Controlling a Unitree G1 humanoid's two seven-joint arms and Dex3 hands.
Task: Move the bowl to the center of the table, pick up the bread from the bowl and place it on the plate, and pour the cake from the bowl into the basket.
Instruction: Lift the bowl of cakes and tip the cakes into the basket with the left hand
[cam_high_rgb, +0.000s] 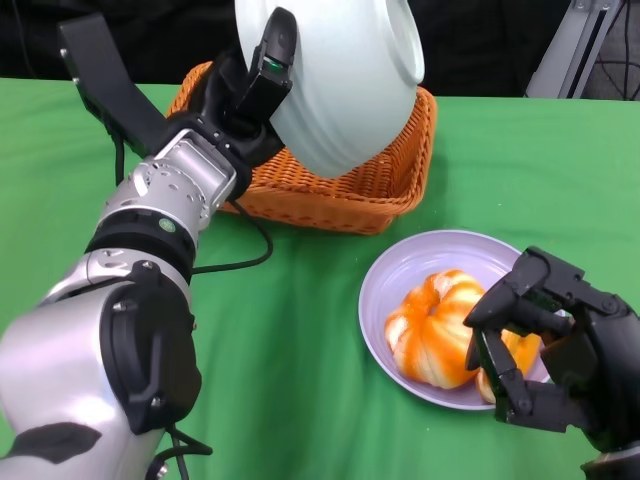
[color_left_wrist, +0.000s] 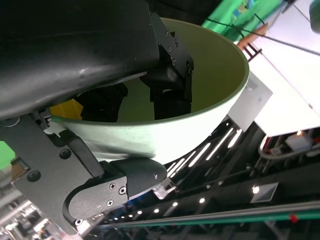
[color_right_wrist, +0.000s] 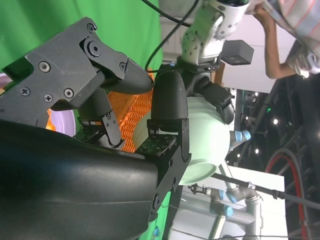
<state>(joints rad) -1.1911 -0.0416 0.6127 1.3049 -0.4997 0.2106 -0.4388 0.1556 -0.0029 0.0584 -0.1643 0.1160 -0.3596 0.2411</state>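
My left hand grips the rim of a pale green bowl and holds it tilted on its side above the orange wicker basket. In the left wrist view its fingers reach inside the bowl, and a yellow piece shows behind them. The orange-and-white bread lies on the lilac plate. My right hand hovers at the plate's right edge, fingers curved and nearly shut, holding nothing. The basket's inside is hidden by the bowl.
A green cloth covers the table. A black cable runs from my left arm across the cloth beside the basket. In the right wrist view a person's arm shows beyond the table.
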